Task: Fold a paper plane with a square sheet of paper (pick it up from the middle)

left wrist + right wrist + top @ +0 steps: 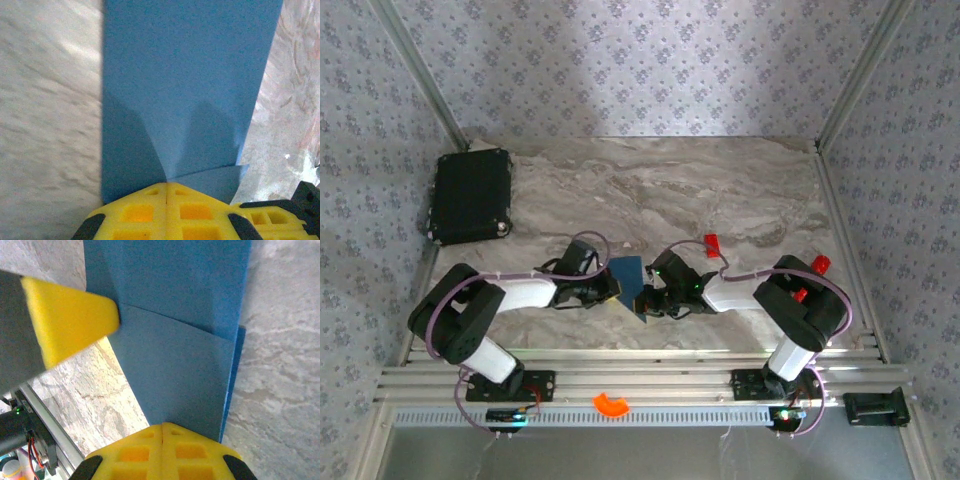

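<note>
Grey-veined marble tabletop [720, 190], patterned wallpaper walls [620, 60] on three sides, metal rail [650, 378] along the near edge.

Left hand [166, 186]: yellow pads pressed together, clamped on one edge of the paper [185, 75]. No gap shows between the pads. From this wrist the sheet runs straight away from the grip, with a small folded flap jutting out just right of the pads.

Right hand [162, 426]: pads likewise together, clamped on the opposite side of the same paper. From this wrist a second layer overlaps the sheet along a curved crease line. One yellow pad [70, 320] of the left hand touches the sheet's left edge.

Paper position, seen from above: dark blue, pointed toward the near side, held between the two hands at the front centre of the tabletop. Both arms angle inward to meet at it. Cannot tell whether its lower tip touches the surface.

Further out: black case [470, 195] at the far left corner, well apart from the hands. Small red block [712, 243] just behind the right arm. Orange curved piece [611, 404] on the rail between the two bases.
</note>
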You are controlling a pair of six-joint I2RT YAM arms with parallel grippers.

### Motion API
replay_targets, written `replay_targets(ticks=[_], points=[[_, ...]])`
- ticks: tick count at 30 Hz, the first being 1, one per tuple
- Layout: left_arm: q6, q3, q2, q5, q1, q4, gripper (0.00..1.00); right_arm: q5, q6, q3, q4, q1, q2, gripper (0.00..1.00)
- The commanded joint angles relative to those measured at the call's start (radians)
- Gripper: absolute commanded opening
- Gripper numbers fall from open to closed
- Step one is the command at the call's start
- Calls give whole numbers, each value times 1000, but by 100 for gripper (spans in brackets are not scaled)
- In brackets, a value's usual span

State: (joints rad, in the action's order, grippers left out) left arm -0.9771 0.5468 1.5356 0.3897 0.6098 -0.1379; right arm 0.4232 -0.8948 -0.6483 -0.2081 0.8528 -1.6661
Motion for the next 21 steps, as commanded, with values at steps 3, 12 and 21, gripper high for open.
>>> replay_targets(ticks=[3,12,21], points=[[71,-21,-9,-55,-92,72,2,-43,-2,54,116,-8,-11,0],[61,-13,-125,-20,-119,69,5,-31,-3,55,97,-10,-10,0],[28,15,-154,-31,34,15,7,-30,-8,54,88,-16,-9,0]])
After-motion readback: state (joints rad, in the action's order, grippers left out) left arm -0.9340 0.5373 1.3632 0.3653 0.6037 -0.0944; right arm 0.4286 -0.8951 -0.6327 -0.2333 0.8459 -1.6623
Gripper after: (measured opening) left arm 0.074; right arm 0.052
